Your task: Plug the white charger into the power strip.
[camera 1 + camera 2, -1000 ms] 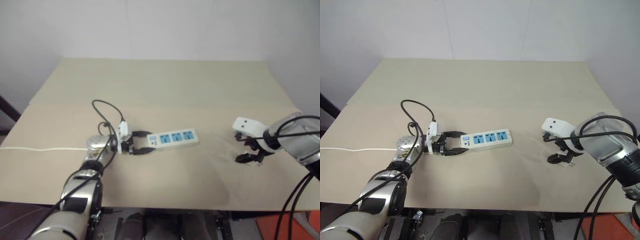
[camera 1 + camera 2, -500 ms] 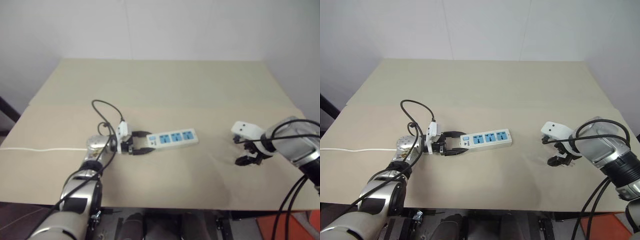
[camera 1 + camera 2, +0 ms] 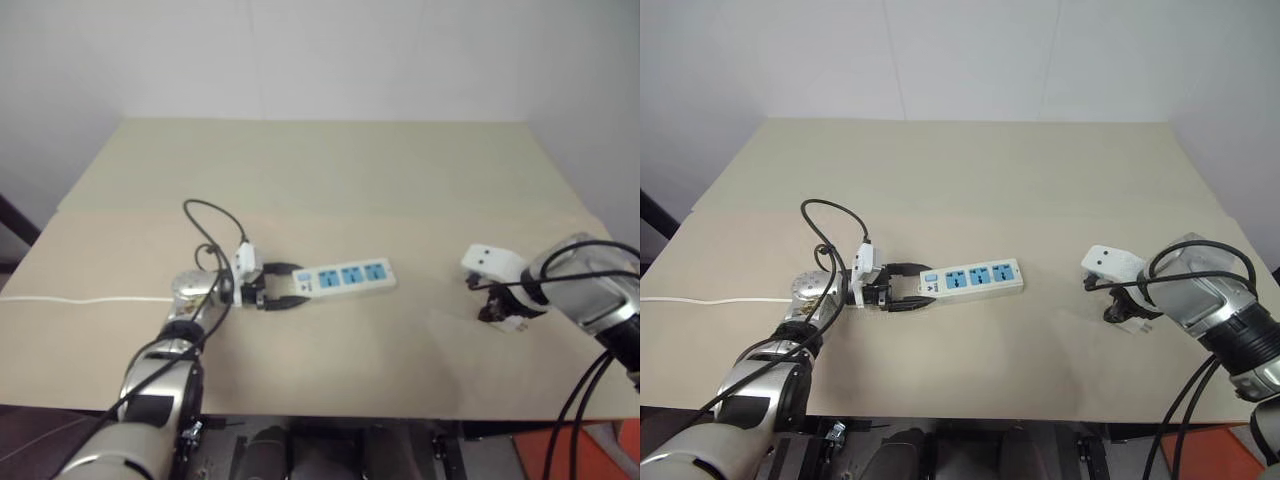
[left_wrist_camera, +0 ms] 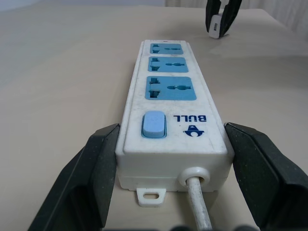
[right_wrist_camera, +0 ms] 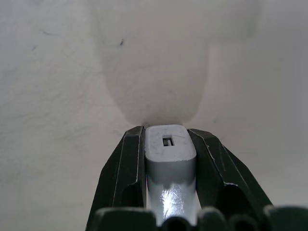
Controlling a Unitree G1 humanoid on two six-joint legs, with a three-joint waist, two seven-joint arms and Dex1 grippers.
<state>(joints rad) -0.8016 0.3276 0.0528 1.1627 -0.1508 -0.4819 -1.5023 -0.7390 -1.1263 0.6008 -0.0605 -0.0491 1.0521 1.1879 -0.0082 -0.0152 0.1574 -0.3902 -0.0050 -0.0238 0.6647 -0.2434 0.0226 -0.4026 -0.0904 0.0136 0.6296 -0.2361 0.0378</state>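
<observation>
The right claw (image 5: pixel 166 159) has just snapped shut on the white charger (image 5: pixel 167 144), where a second ago its fingers stood wide around it; the right wrist view shows both black fingers pressed against the charger's sides, its port end showing between them; the grasp looks made, so the lift and carry toward the strip seem to come next. The charger sits at the right of the tabletop, near the front edge, well apart from the power strip (image 3: pixel 345 276), which lies near the centre with its three blue sockets in a row running rightward. The left claw (image 4: pixel 163 168) has not moved; its fingers are spread about the switch end of the strip, one on each side, apparently bracing it, though whether they press on the casing cannot be told. The strip's thin white cord (image 3: pixel 70 298) trails off to the left, and a black cable (image 3: pixel 205 225) loops just behind the left wrist; neither crosses the bare stretch between charger and sockets, so the path looks open.
</observation>
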